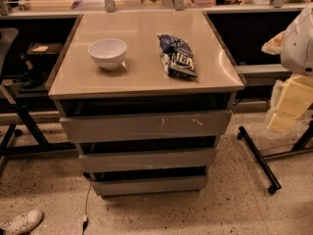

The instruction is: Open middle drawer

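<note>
The cabinet has three grey handleless drawer fronts stacked below its beige top [142,77]. The middle drawer [146,159] is the wide, plain front between the taller scratched top front [146,125] and the narrow bottom front [149,185]. It sits flush with the others, with a dark gap above it. My gripper [288,104] hangs at the far right edge, beside the cabinet and well apart from the drawers, below the white arm [298,38].
A white bowl [107,53] and a blue snack bag [177,57] lie on the cabinet top. A black wheeled stand leg [259,160] crosses the floor at right. Chair legs [24,126] and a shoe [22,223] are at left. A cable [87,204] runs along the floor.
</note>
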You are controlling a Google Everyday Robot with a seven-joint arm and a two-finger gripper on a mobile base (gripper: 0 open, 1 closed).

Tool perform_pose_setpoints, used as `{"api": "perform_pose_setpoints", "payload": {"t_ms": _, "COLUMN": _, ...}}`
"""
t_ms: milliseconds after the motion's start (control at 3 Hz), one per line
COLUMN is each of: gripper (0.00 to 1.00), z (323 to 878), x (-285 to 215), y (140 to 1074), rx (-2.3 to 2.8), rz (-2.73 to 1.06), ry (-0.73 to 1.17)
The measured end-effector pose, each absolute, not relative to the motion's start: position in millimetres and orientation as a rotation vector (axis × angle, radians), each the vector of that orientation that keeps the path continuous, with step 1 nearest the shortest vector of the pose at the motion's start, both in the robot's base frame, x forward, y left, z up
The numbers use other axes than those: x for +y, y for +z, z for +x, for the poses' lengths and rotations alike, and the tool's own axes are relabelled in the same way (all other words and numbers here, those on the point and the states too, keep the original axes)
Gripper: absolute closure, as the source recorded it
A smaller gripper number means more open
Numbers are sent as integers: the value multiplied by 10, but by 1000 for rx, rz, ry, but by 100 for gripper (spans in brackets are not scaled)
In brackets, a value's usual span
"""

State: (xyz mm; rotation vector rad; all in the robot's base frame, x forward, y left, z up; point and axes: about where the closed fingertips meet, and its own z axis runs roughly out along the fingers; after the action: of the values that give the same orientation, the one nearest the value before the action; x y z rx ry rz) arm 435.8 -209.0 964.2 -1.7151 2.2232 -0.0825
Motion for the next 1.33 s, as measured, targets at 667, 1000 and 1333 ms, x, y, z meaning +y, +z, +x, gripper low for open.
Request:
{"api": "perform_pose_setpoints", "payload": {"t_ms": 667, "gripper": 0, "z": 4279, "x": -1628, "y": 8588, "rx": 2205, "rz": -1801, "ry": 85}}
{"api": "perform_pose_setpoints", "payload": {"t_ms": 1000, "gripper": 0, "z": 4279, "x": -1628, "y": 8590, "rx": 2205, "rz": -1801, "ry": 85}}
{"api": "perform_pose_setpoints", "payload": {"t_ms": 1333, "gripper": 0, "z": 4213, "x": -1520, "y": 8410, "rx": 2211, "rz": -1775, "ry": 155}}
